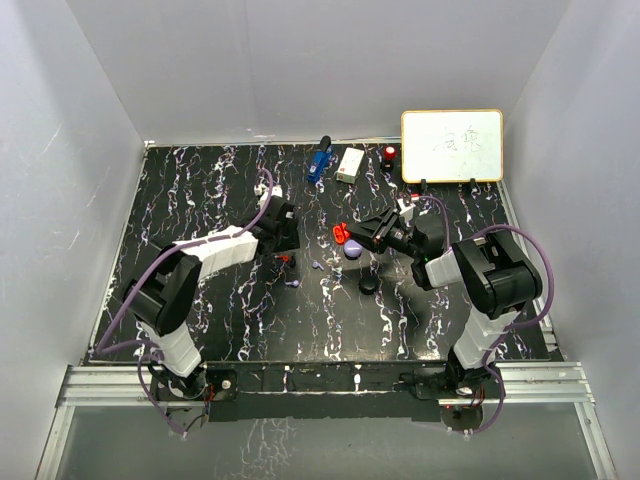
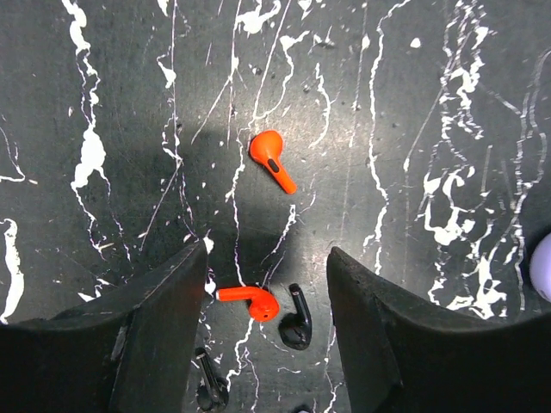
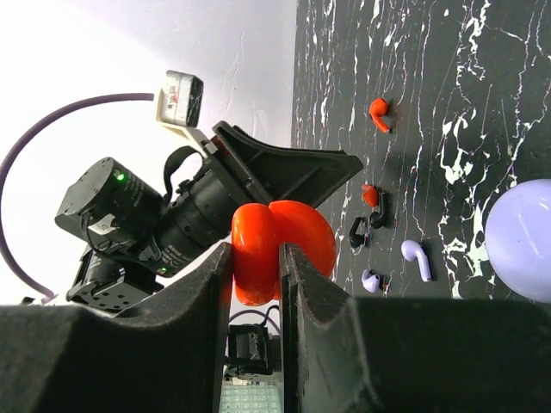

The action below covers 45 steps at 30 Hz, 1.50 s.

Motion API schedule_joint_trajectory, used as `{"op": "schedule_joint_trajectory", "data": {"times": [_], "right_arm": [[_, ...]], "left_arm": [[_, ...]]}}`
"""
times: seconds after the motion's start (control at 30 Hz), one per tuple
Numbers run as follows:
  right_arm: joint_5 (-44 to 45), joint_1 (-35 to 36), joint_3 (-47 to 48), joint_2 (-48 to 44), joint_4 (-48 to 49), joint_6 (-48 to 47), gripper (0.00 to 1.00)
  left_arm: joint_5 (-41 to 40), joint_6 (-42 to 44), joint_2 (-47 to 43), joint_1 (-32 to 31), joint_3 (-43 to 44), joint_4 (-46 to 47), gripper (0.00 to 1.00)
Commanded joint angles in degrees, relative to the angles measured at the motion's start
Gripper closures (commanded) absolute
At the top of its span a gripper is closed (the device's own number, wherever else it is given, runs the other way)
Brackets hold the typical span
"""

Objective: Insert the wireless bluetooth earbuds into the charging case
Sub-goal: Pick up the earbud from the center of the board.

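Between the fingers of the left pincer [image 2: 265, 258], low in the left wrist view: a tiny red stemmed plastic earbud [image 2: 250, 301]. Lies flat on the black white-veined marbled table [image 2: 103, 103], stem toward the left finger [image 2: 155, 335], bulb just beside a small black stemmed plastic earbud [image 2: 295, 320]. Sits nearer the left finger than the right one; contact with it not clear. Left pincer: open, jaws apart on either side of both buds, gripping nothing.

Beyond the fingertips, apart from that pair: a second red earbud [image 2: 272, 161]. At the left finger's inner edge: a second black earbud [image 2: 211, 387], partly cut off.

All four well to the left of the round lavender plastic case [image 1: 354, 252] in the top view. Also left of that case, near the left pincer: two lavender stemmed earbuds [image 1: 316, 265].

Just beside the lavender case, up and to its left: a round red plastic charging case [image 3: 280, 249], hinged open, raised off the table. Clamped between the fingers of the right pincer [image 3: 256, 254], which grips it at the hinge side.

Near the lavender case, toward the arm bases: a small round black case [image 1: 369, 285]. Well beyond the lavender case, at the table's far right corner: a wood-framed whiteboard [image 1: 452, 146].
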Motion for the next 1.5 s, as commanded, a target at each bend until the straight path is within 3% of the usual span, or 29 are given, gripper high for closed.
{"op": "schedule_joint_trajectory", "data": {"times": [0.0, 0.47, 0.9, 1.2, 1.47], "right_arm": [[-0.73, 0.02, 1.18, -0.28, 4.82, -0.12, 1.0], [-0.96, -0.04, 1.01, -0.18, 5.36, 0.09, 1.0], [-1.29, -0.05, 0.93, 0.48, 6.06, 0.12, 1.0], [-1.34, 0.01, 0.81, 0.03, 6.1, 0.19, 1.0], [-1.48, -0.05, 0.75, 0.17, 6.23, 0.21, 1.0]], "left_arm": [[-1.21, -0.04, 0.73, 0.3, 3.03, -3.25, 0.44], [-1.19, 0.06, 2.84, 0.49, 4.05, -3.81, 0.54], [2.62, 1.2, -4.76, 0.49, -5.2, 0.94, 0.42], [5.94, 1.44, -4.47, 0.49, -6.55, 5.85, 0.32], [7.87, 1.9, -2.4, 0.61, -6.05, 7.0, 0.3]]}}
